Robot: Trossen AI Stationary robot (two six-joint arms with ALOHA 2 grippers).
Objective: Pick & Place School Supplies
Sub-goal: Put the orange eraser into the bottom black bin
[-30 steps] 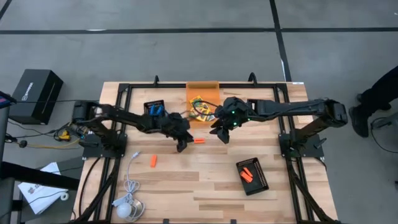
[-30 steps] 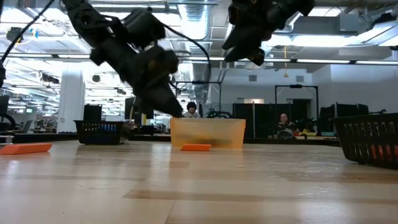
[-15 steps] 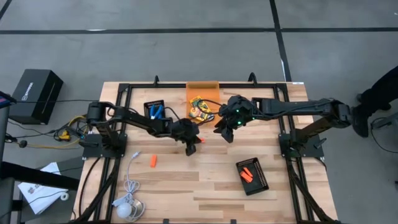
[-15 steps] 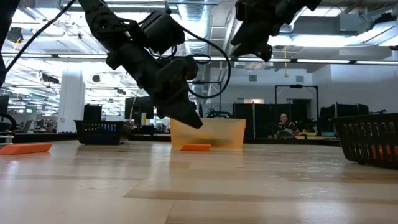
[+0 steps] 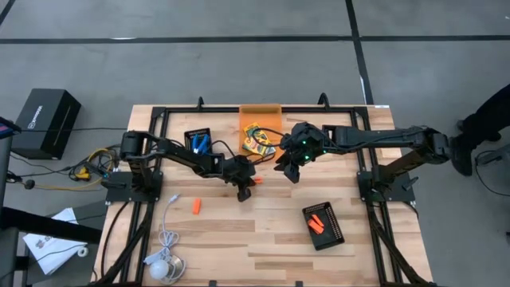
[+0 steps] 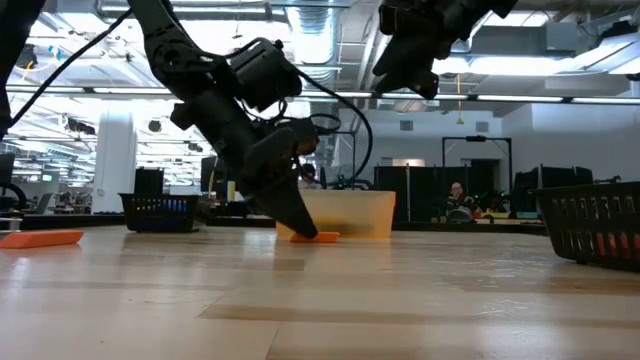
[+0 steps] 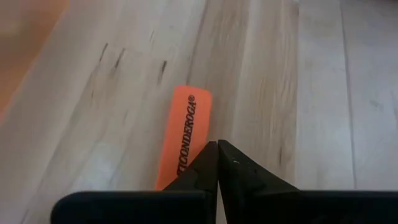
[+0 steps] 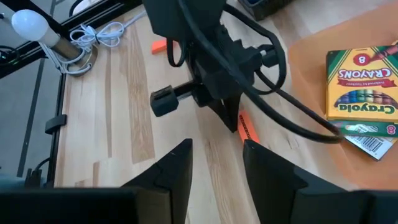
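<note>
A short orange piece (image 7: pixel 186 134) printed with black lettering lies flat on the wood in front of the orange bin (image 5: pixel 260 114). My left gripper (image 5: pixel 247 187) is shut, its tips down at this piece (image 6: pixel 320 237). My right gripper (image 8: pixel 217 165) is open and hovers high above the table beside the bin (image 6: pixel 405 80). Yellow-and-green crayon boxes (image 8: pixel 360 84) lie in the bin. Another orange piece (image 5: pixel 196 206) lies toward the table's left. More orange pieces (image 5: pixel 317 223) sit in a black tray. Blue-handled scissors (image 5: pixel 198 141) rest in the other black tray. My left gripper comes slanting down from the table's left with its shut fingertips (image 7: pixel 214 155) at one end of the orange piece (image 7: pixel 177 168), along its long edge. The piece lies flat on the table. Whether the tips press on it or only stand against it, I cannot tell.
A white cable with a light bulb (image 5: pixel 163 267) lies at the near left corner. The black tray with orange pieces (image 5: pixel 325 226) stands near right, the other black tray (image 5: pixel 191 134) far left. Black frame rails (image 5: pixel 155 151) run along both table sides.
My left gripper has moved toward the table's right and come down from well above the wood until its shut tips reach the orange piece in front of the bin. The piece has stayed where it was.
</note>
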